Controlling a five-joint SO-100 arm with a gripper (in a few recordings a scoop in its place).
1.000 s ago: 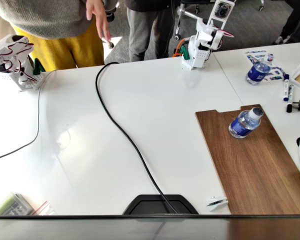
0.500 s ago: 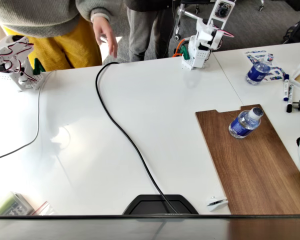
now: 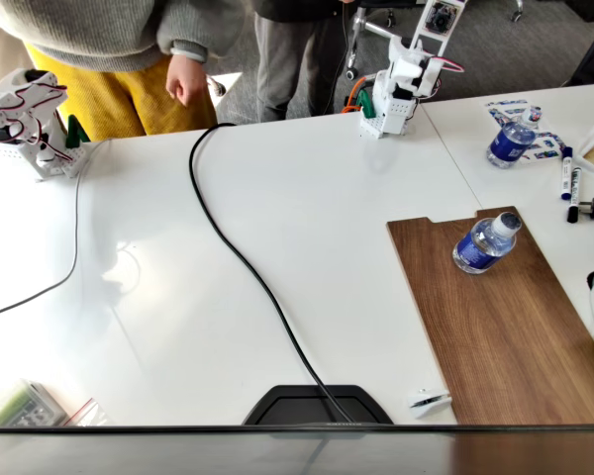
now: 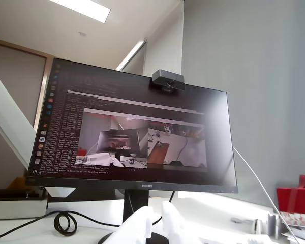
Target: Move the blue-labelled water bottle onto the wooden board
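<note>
Tool closed; bottle on board.

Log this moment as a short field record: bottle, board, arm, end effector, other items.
bottle: blue-labelled water bottle rests on the wooden board, near its far end, cap toward the upper right of the fixed view
board: wooden board lies flat on the white table, notch in its far short edge
arm: white arm folded upright at the table's far edge, away from the bottle
end effector: end effector holds nothing, white fingertips close together, faces a monitor
other items: second bottle, black cable, markers
</note>
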